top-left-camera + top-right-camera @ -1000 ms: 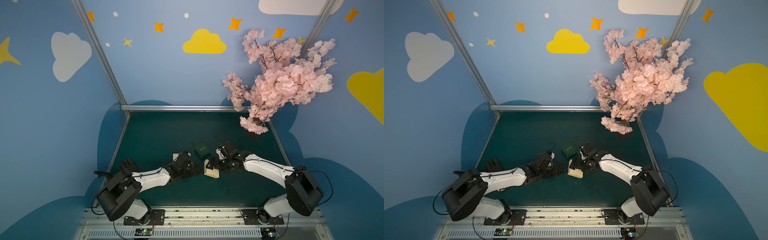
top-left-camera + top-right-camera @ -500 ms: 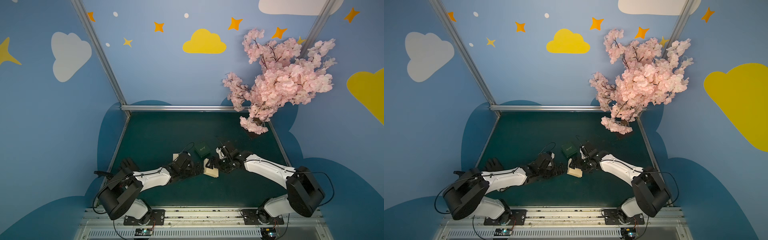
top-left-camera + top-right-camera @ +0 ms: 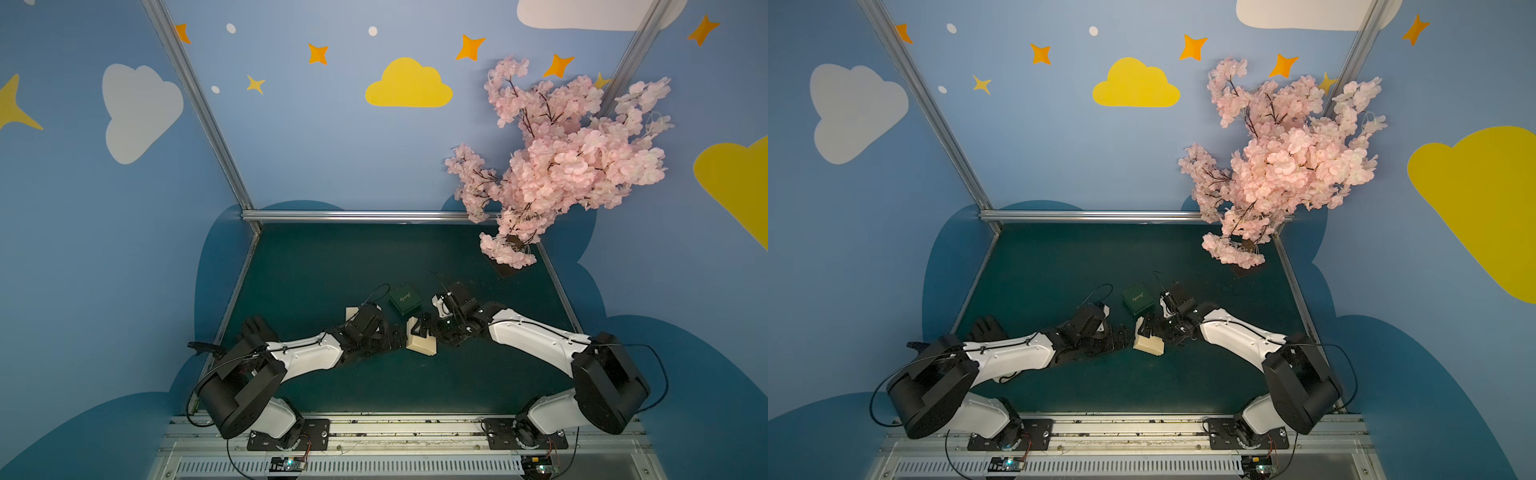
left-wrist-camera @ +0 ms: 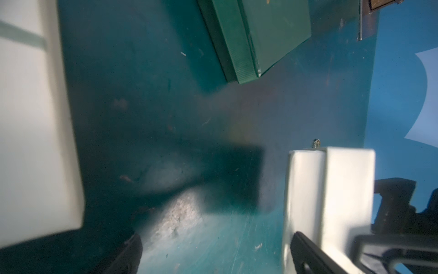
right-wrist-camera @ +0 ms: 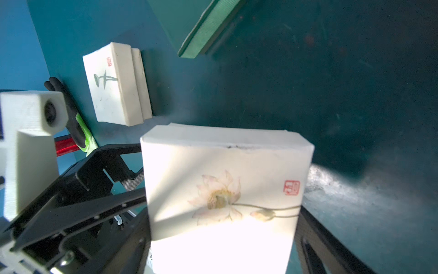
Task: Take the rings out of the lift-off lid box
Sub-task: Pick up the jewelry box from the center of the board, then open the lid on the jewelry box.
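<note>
The rings stay out of sight, by all appearances shut inside the lotus box (image 3: 422, 345), whose lid (image 5: 237, 166) shows no gap and looks fully seated. The lotus box sits squarely between the jaws of the right gripper (image 5: 224, 217), which stand spread wide and flush against both its flanks, apparently gripping it low on the table (image 3: 332, 270); whether it is lifted clear cannot be told. The left gripper (image 4: 215, 237) gapes at full width on nothing: the lotus box lies outside its gap, just past one pad (image 5: 134, 183) that rests right beside the cardboard, contact unconfirmed.

Over the past second almost nothing shifts. In both top views the lotus box keeps its spot, neither pair of jaws changes width, and the left gripper seems only to creep a shade nearer. That reads as a pause to line up, the right side bracing the box and the left free to take the lid; the opening is not yet begun and no ring is out.

Ahead of both sets of jaws the green box (image 3: 405, 297) lies closed, clear of both. Beside the left jaws, on the side away from the lotus box, a second white box (image 5: 113, 83) rests on the table, partly under that arm
</note>
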Robot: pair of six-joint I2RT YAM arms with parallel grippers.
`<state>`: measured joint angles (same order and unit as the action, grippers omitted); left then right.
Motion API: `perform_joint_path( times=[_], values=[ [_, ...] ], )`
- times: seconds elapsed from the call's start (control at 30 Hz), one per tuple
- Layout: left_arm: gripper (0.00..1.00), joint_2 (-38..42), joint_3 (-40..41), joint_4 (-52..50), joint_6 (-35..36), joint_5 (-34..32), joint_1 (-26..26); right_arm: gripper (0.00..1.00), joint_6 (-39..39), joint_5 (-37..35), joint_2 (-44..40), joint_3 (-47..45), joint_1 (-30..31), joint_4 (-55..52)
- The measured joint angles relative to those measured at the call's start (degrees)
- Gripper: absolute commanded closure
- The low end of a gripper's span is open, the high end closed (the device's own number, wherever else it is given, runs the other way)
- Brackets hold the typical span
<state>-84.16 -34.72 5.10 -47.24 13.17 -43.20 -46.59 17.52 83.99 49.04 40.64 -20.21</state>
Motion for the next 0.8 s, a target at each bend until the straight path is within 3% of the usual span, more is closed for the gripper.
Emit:
perform_joint_path(
  times=[0.8],
  values=[
    [0.01, 0.0, -1.1, -3.9, 2.0, -2.1, -0.2, 0.19, -1.4, 0.6, -1.2, -0.9, 0.0, 1.0]
  ],
)
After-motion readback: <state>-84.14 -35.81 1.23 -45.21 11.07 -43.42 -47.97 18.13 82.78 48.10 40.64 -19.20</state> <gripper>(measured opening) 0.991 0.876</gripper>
